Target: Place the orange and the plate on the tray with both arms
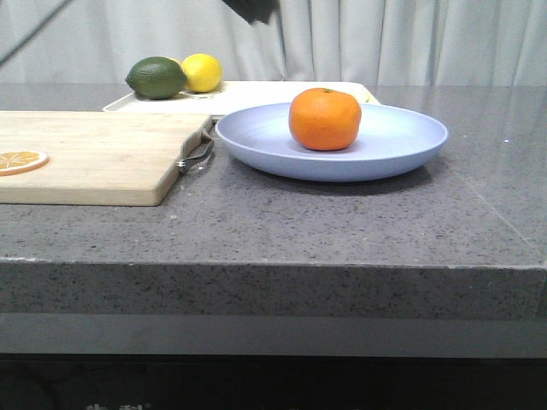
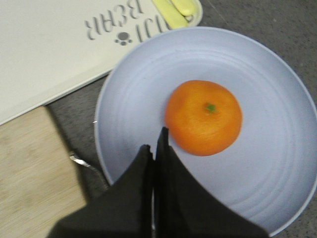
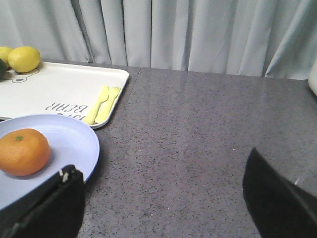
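Observation:
The orange [image 1: 325, 119] sits on the pale blue plate [image 1: 402, 141], which rests on the grey counter in front of the cream tray [image 1: 256, 92]. In the left wrist view my left gripper [image 2: 156, 144] is shut and empty, hovering above the plate's near part [image 2: 133, 114], its tips just beside the orange [image 2: 203, 118]. A dark bit of that arm [image 1: 252, 8] shows at the top of the front view. In the right wrist view my right gripper [image 3: 161, 173] is open and empty over bare counter, the plate [image 3: 74, 139] and orange [image 3: 23, 151] to one side.
A green avocado [image 1: 156, 77] and a yellow lemon [image 1: 202, 72] lie on the tray's far left. Yellow plastic cutlery [image 3: 101, 104] lies at the tray's corner. A wooden cutting board [image 1: 94, 154] with a metal handle [image 1: 198, 155] and a dried orange slice [image 1: 19, 160] lies left of the plate.

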### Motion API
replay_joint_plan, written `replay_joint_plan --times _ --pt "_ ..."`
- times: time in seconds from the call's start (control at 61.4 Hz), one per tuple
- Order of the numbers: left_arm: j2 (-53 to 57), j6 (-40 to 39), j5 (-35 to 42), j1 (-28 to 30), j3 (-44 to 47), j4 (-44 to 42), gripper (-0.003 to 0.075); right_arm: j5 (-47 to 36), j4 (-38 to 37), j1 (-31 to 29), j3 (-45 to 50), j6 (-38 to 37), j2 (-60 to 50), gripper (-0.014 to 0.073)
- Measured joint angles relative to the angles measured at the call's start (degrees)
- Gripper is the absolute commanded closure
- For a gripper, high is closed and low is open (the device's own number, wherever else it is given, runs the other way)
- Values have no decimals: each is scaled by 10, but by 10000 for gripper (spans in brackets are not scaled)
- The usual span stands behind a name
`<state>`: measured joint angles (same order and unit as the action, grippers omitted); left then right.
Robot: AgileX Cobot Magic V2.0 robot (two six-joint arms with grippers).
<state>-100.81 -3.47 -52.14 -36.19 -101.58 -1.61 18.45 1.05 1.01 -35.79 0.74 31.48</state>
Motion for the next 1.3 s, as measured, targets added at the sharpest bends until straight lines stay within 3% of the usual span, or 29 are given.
replay_joint_plan --times 0.163,0.374,0.716,1.302 --pt "59 -1 -4 61 72 -2 738 0 0 0 0 0 0 -57" --pt "164 -16 33 151 230 -5 738 0 0 0 0 0 0 -57" --pt "411 -19 113 266 469 -5 738 0 0 0 0 0 0 -57" --pt "834 -19 191 289 722 -5 738 -8 0 0 0 0 0 -57"
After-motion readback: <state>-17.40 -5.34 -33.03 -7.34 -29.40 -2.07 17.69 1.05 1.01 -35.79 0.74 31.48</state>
